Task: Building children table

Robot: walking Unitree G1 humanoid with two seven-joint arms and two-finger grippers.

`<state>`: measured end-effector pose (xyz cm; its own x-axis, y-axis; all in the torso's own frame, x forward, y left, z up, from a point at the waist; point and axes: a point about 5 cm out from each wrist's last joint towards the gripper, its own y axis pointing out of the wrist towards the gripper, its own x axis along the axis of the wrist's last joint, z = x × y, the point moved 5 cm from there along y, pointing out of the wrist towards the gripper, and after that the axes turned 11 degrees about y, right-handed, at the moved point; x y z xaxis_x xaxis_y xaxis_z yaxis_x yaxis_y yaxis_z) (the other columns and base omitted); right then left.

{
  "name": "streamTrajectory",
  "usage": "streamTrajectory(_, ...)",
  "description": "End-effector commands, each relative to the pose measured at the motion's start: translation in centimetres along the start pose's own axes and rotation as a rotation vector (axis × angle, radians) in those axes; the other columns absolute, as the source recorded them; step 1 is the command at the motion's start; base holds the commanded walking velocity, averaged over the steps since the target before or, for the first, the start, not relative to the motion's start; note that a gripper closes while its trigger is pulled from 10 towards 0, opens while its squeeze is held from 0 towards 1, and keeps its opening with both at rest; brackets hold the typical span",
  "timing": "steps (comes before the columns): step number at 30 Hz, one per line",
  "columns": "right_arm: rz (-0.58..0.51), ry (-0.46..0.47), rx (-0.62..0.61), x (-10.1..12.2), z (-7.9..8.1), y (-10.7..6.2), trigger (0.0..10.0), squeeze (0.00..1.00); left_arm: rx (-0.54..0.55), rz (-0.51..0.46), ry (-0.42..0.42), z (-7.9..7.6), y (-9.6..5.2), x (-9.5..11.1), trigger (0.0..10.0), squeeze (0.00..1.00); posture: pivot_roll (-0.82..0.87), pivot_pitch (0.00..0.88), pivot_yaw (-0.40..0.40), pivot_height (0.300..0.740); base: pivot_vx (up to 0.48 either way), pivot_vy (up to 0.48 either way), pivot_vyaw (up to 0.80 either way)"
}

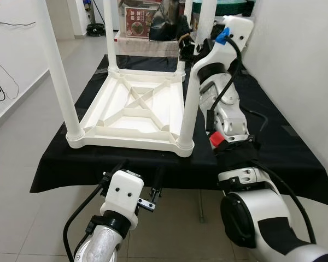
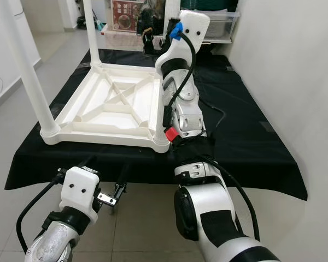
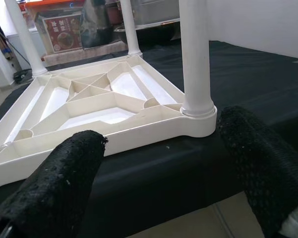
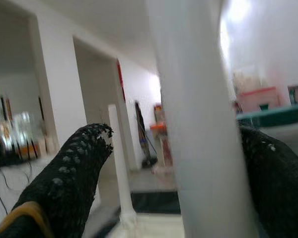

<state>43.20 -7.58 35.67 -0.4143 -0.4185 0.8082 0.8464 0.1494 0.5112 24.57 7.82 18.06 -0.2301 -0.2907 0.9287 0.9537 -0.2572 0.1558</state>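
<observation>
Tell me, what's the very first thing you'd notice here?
A big white table lying upside down on a black cloth, with its white legs sticking straight up. The robot's right arm reaches up along the near right leg, and the right wrist view shows the right hand with a black finger on each side of that leg. The left hand waits low, open, in front of the cloth's near edge.

White walls (image 1: 295,49), grey tiled floor (image 1: 22,164).
</observation>
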Motion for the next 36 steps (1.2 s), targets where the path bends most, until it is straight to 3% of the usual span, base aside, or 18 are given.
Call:
streamTrajectory(1, 0.041, -0.016, -0.014, -0.9, -0.2, 0.0, 10.0, 0.0, -0.009, 0.002, 0.001, -0.2, -0.1, 0.0, 10.0, 0.0, 0.09, 0.081, -0.075, 0.74, 0.0, 0.0, 0.0)
streamTrajectory(2, 0.062, -0.018, -0.037, -1.4, -0.6, 0.1, 10.0, 0.0, -0.008, 0.003, 0.001, -0.2, -0.2, 0.0, 10.0, 0.0, 0.1, 0.084, -0.077, 0.74, 0.0, 0.0, 0.0)
streamTrajectory(3, 0.08, -0.021, -0.068, -1.7, -1.3, 0.3, 4.9, 0.0, -0.007, 0.004, 0.001, -0.2, -0.2, 0.0, 10.0, 0.0, 0.1, 0.091, -0.079, 0.74, 0.0, 0.0, 0.0)
streamTrajectory(5, 0.08, -0.021, -0.068, -1.7, -1.3, 0.3, 4.9, 0.0, -0.007, 0.004, 0.001, -0.2, -0.2, 0.0, 10.0, 0.0, 0.1, 0.091, -0.079, 0.74, 0.0, 0.0, 0.0)
streamTrajectory(6, 0.088, -0.026, -0.079, -1.8, -1.5, 0.4, 4.0, 0.0, -0.006, 0.005, 0.0, -0.2, -0.2, 0.0, 10.0, 0.0, 0.09, 0.093, -0.078, 0.74, 0.0, 0.0, 0.0)
streamTrajectory(7, 0.102, -0.03, -0.092, -2.0, -1.8, 0.5, 0.0, 0.0, -0.006, 0.006, -0.001, -0.2, -0.3, 0.1, 10.0, 0.0, 0.09, 0.098, -0.078, 0.74, 0.0, 0.0, 0.0)
streamTrajectory(17, 0.187, -0.043, -0.149, -3.5, -3.5, 0.3, 0.0, 0.0, -0.008, 0.004, -0.005, -0.4, -0.4, 0.4, 10.0, 0.0, 0.09, 0.12, -0.079, 0.74, 0.0, 0.0, 0.0)
streamTrajectory(23, 0.275, 0.149, -0.177, -5.4, -4.4, 0.0, 0.0, 0.0, -0.017, 0.003, -0.006, -0.6, -0.4, 0.5, 10.0, 0.0, 0.1, 0.129, -0.075, 0.74, 0.0, 0.0, 0.0)
streamTrajectory(26, 0.33, 0.344, -0.215, -6.5, -5.3, -0.5, 0.0, 0.0, -0.026, -0.004, -0.002, -0.6, -0.3, 0.7, 10.0, 0.0, 0.11, 0.13, -0.078, 0.74, 0.0, 0.0, 0.0)
streamTrajectory(27, 0.33, 0.344, -0.215, -6.5, -5.3, -0.5, 0.0, 0.0, -0.026, -0.004, -0.002, -0.6, -0.3, 0.7, 10.0, 0.0, 0.11, 0.13, -0.078, 0.74, 0.0, 0.0, 0.0)
streamTrajectory(28, 0.35, 0.405, -0.228, -7.0, -5.6, -0.7, 0.0, 0.0, -0.029, -0.006, 0.0, -0.5, -0.3, 0.8, 10.0, 0.0, 0.11, 0.13, -0.078, 0.74, 0.0, 0.0, 0.0)
streamTrajectory(29, 0.39, 0.483, -0.274, -8.0, -6.7, -1.5, 0.0, 0.0, -0.031, -0.008, 0.004, -0.4, -0.3, 0.8, 10.0, 0.0, 0.11, 0.131, -0.077, 0.74, 0.0, 0.0, 0.0)
streamTrajectory(31, 0.401, 0.5, -0.28, -8.2, -6.9, -1.7, 0.0, 0.0, -0.032, -0.009, 0.005, -0.4, -0.2, 0.8, 10.0, 0.0, 0.11, 0.131, -0.077, 0.74, 0.0, 0.0, 0.0)
streamTrajectory(32, 0.405, 0.607, -0.33, -8.8, -7.6, -2.2, 0.0, 0.0, -0.032, -0.01, 0.008, -0.4, -0.2, 0.8, 10.0, 0.0, 0.11, 0.128, -0.077, 0.74, 0.0, 0.0, 0.0)
streamTrajectory(36, 0.41, 0.691, -0.351, -9.3, -7.8, -2.6, 0.0, 0.0, -0.033, -0.01, 0.009, -0.4, -0.2, 0.9, 10.0, 0.0, 0.11, 0.127, -0.074, 0.74, 0.0, 0.0, 0.0)
